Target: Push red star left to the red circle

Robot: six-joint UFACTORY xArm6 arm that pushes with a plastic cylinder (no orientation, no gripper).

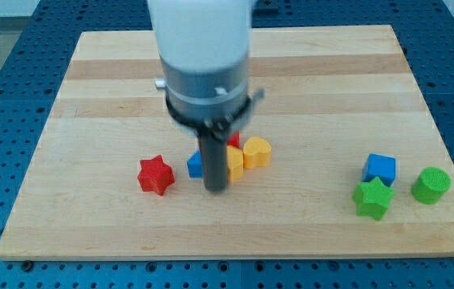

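Note:
The red star (156,174) lies on the wooden board at the view's lower left of centre. My tip (216,189) is to the right of it, a clear gap between them, and just in front of a cluster of blocks. A sliver of red (233,140) behind the rod looks like the red circle, mostly hidden. A blue block (196,165) sits just left of the rod, between it and the star.
A yellow block (257,152) and another yellow block (234,163) sit right of the rod. At the view's right stand a blue cube (380,168), a green star (373,197) and a green cylinder (431,185). The wooden board's (91,96) bottom edge is close.

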